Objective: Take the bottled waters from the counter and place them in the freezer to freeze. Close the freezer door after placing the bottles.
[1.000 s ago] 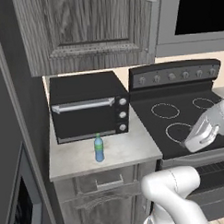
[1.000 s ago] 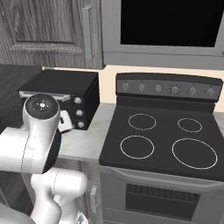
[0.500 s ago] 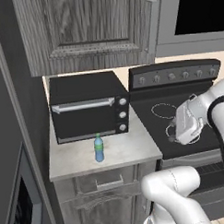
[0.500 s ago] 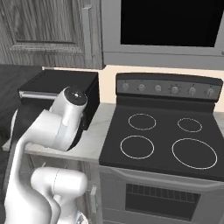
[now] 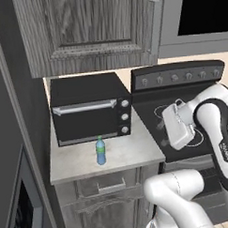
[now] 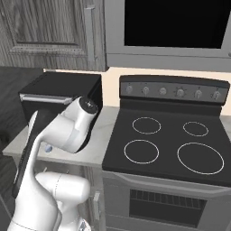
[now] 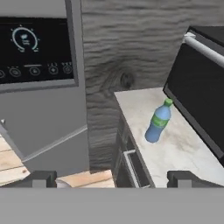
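Standing upright on the pale counter (image 5: 76, 167), the translucent blue bottle (image 5: 101, 151) with its green cap and green label sits just in front of the black toaster oven (image 5: 90, 114), near the counter's front edge. From the hand camera the same bottle (image 7: 158, 121) appears ahead and somewhat right of the gripper (image 7: 111, 178), well apart from it. The two dark fingertips (image 7: 41, 178) stand wide, with nothing between them. The freezer door's black dispenser panel (image 7: 35, 50) shows beyond the counter's far end.

Even, soft rendered light, faint shadows, no glare, slightly coarse, low-resolution detail
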Motion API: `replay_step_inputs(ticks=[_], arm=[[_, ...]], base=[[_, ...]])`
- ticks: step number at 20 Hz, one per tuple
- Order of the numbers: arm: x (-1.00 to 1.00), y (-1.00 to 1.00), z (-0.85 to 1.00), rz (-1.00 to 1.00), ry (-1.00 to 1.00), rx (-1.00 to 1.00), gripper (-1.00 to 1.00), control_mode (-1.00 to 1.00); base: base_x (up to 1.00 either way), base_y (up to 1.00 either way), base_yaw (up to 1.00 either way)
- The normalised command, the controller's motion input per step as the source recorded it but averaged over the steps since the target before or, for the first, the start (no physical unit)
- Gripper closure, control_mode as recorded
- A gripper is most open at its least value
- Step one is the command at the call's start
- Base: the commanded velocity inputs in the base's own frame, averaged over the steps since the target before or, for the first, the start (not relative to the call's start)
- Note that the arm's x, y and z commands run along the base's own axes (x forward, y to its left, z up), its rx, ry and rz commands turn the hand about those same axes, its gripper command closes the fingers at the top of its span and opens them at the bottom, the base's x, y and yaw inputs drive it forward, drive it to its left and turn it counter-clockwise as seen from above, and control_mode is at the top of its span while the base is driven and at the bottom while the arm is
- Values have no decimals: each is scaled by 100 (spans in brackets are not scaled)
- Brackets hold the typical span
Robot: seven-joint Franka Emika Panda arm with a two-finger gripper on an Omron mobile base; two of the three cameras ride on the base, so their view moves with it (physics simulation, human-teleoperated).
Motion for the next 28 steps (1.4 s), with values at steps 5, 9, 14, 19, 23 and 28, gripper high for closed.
replay_step_inputs(ticks=[5, 9, 14, 19, 23, 28], arm=[[40, 43, -51, 4, -18, 4, -100, -100], [26, 23, -31, 0, -8, 4, -100, -100], [3, 0, -1, 0, 0, 1, -100, -100], [8, 0, 0, 5, 0, 6, -100, -100], [7, 0, -1, 20, 0, 17, -100, -100], [4, 0, -2, 21, 0, 18, -100, -100]], base=[[0, 0, 0], [0, 0, 0], [0, 0, 0], [0, 0, 0], [0, 0, 0], [0, 0, 0]])
